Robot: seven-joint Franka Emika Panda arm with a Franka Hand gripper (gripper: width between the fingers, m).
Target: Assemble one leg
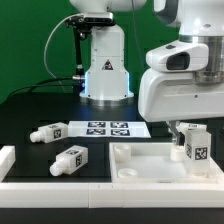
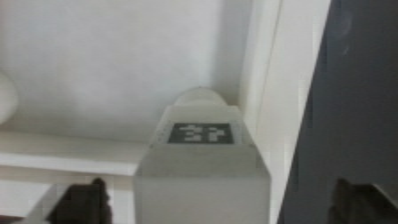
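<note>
The leg (image 1: 196, 146) stood upright on the white panel (image 1: 140, 166), close against its raised rim (image 2: 294, 90). The gripper (image 1: 187, 133) straddled it, jaws apart with gaps on both sides. 2 spare legs (image 1: 48, 132) lay on the open table beside the marker board (image 1: 108, 128).

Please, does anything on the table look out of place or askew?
Nothing looks damaged or spilled. One leg and a second leg lie on their sides on the black table near the marker board, at different angles; a third leg stands upright at the white panel.
</note>
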